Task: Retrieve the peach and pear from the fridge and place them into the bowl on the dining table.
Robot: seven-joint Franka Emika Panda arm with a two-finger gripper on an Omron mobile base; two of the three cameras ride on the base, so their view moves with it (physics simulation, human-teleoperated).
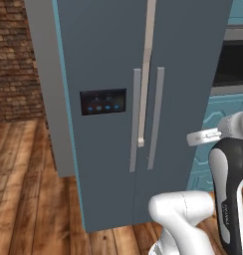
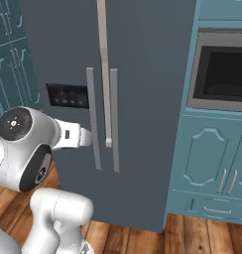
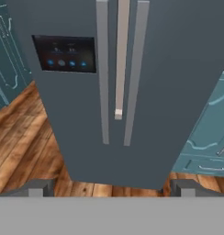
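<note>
Hand (image 3: 112, 187) spread wide, empty, facing shut fridge (image 3: 146, 151); teal cabinets (image 2: 212, 163) and wall oven (image 2: 222, 69) beside.

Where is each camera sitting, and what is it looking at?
Left base view: behind the arm on its left, facing the closed fridge; white arm at lower right.
Right base view: behind the arm on its right, facing the fridge and oven; arm at lower left.
Hand view: on the hand, facing the fridge doors; open gripper, dark fingers at bottom.
All share the fridge handles and blue-lit panel.
</note>
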